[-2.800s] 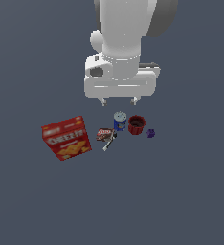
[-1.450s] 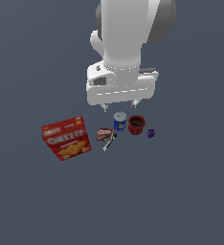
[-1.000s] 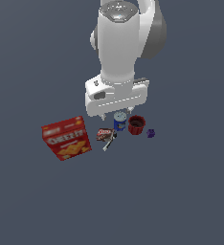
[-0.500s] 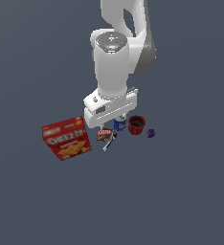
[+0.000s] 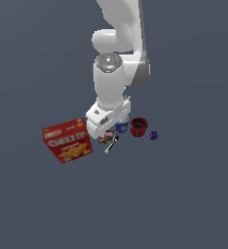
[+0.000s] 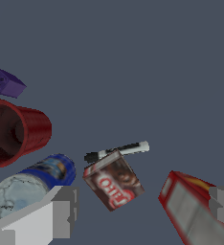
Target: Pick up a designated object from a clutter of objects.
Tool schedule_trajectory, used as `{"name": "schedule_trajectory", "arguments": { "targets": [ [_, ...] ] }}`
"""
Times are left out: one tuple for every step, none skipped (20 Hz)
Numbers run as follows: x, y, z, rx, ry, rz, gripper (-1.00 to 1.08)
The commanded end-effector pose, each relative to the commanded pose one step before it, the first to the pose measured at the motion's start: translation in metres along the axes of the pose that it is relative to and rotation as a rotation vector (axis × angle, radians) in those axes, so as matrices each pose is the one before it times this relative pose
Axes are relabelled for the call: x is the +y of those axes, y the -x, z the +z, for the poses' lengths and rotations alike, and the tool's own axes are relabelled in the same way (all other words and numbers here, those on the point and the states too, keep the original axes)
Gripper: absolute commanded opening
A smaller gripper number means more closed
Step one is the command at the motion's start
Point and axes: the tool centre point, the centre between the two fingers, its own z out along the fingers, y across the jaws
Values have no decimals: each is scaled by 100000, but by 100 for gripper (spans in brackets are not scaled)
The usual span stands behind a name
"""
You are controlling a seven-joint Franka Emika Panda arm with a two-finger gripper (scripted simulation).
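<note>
The designated object, a small brown-and-red box (image 6: 115,181) with white-edged red lettering, lies flat beside a black-and-white marker (image 6: 116,150). In the wrist view my gripper (image 6: 143,203) is open, and the box sits between its fingers (image 6: 61,213), nearer the one by the blue can (image 6: 32,184). The other finger overlaps the big red cracker box (image 6: 190,210). In the exterior view my gripper (image 5: 106,130) hangs low over the clutter and covers only a little of the small box (image 5: 106,138). Nothing is held.
A dark red cup (image 5: 139,126) lies next to the blue can (image 5: 122,128), with a tiny purple piece (image 5: 154,135) beyond it toward the exterior view's right. The cracker box (image 5: 67,140) lies at the exterior view's left. The marker (image 5: 110,145) pokes out below the hand.
The arm has come down from well above the clutter to just over the small box, and the hand has turned about its axis. The objects have not moved.
</note>
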Motion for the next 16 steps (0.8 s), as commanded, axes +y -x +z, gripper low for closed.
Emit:
{"name": "schedule_trajectory", "arguments": {
  "targets": [
    [-46,528,1176,34,170,-5975,100],
    [-43,214,459,1,55,-2329,100],
    [-54,215,455,0,54,-2331,100],
    [-64,217,451,-1,53,-2331,100],
    [-75,218,448,-1,53,-2332,100],
    [-85,218,444,-2,52,-2333,100],
    [-96,218,440,-3,52,-2334,100],
    [-107,217,436,-3,51,-2335,100],
    [-117,216,431,-4,50,-2335,100],
    [-128,214,427,-4,50,-2337,100],
    [-139,213,423,-5,49,-2337,100],
    [-147,207,413,-5,48,-2305,100],
    [-149,195,389,-5,45,-2194,100],
    [-150,182,364,-5,42,-2076,100],
    [-149,169,340,-5,39,-1958,100],
    [-146,156,317,-5,37,-1840,100]
  ]
}}
